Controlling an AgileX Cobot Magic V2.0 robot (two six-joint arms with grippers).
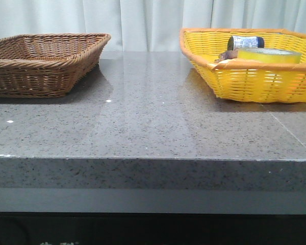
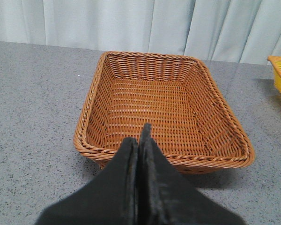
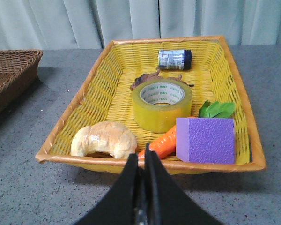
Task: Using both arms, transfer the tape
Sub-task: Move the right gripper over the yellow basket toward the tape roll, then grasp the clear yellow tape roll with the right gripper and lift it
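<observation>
The tape [image 3: 162, 104] is seen lying flat in the yellow basket [image 1: 234, 84] at the tabletop's [image 1: 158, 127] far right corner, untouched, since both the left gripper [image 2: 139, 136] and right gripper [image 3: 140, 161] are held back with fingers pressed together, empty.

A brown wicker basket [image 1: 43, 61] is set at nine o'clock on the grey table [image 1: 153, 127], a yellow basket [image 1: 255, 81] at three o'clock. A croissant [image 3: 103, 139], carrot [image 3: 163, 143], purple block [image 3: 205, 139] and small bottle [image 3: 174, 59] are contained in the latter.
</observation>
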